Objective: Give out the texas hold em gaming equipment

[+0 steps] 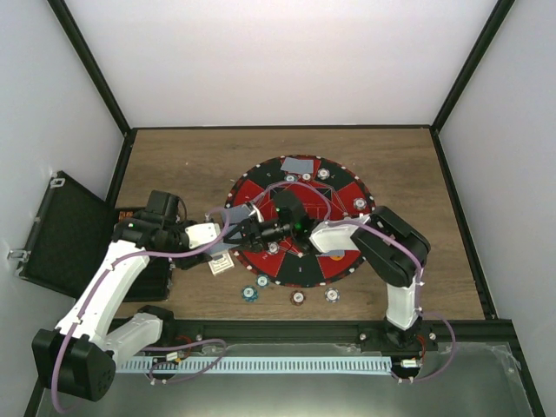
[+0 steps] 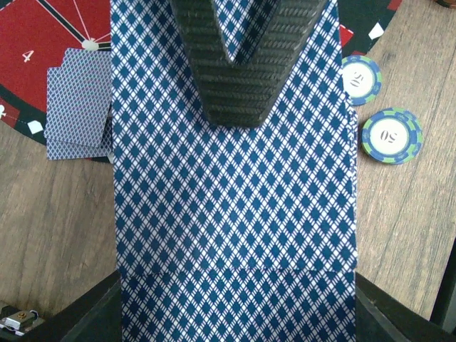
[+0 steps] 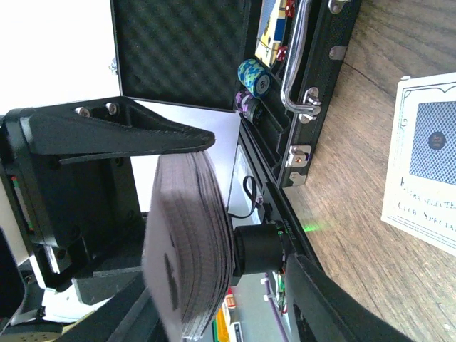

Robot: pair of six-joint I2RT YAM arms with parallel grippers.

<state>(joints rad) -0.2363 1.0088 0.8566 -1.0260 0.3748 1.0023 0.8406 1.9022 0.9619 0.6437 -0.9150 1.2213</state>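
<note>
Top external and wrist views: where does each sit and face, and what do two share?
Top external: above, behind the robot, facing down at table, mat, case; left arm, right arm show.
Left wrist: on left arm, facing down past its fingers at the gripped deck, chips.
Right wrist: on right arm, facing sideways at the case; its fingers flank the deck.
Shared: the deck, in both wrist views.

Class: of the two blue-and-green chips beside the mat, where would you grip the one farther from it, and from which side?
From above, probably, pinching the chip across its striped rim: it lies flat on the table, so only its edge offers opposite sides. Keep clear of the neighbouring chip.
</note>
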